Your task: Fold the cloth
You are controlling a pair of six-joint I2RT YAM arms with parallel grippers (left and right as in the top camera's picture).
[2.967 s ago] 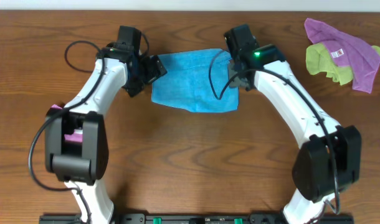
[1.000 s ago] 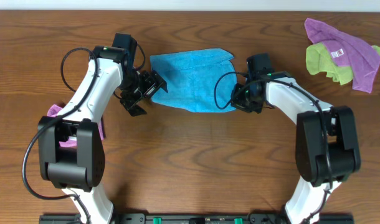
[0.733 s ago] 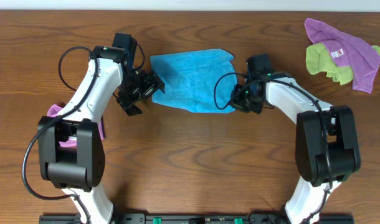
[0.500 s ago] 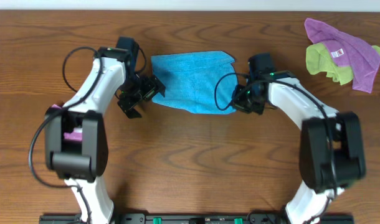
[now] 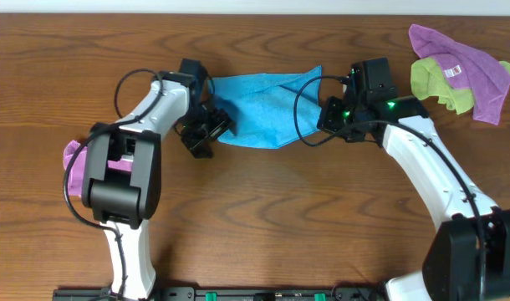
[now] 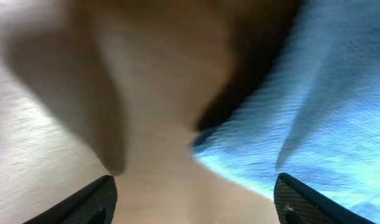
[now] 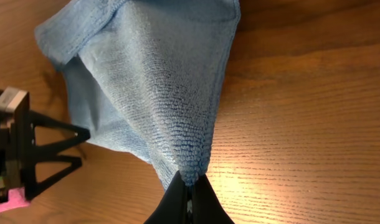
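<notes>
Sky-blue cloth (image 5: 263, 113) lies bunched on the wood table (image 5: 263, 217) btwn both arms, seen overhead. Left wrist cam: left pincer (image 6: 195, 185) spread wide, cloth edge just ahead, pic blurred. Right wrist cam: right pincer (image 7: 189, 186) pressed together, pinching a cloth corner.

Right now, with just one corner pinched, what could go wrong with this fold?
1. The right jaws pinch only the very tip of the cloth; a pull could slip it free.
2. The left jaws stand open at another corner, gripping nothing; a one-sided lift would likely bunch the cloth.
</notes>
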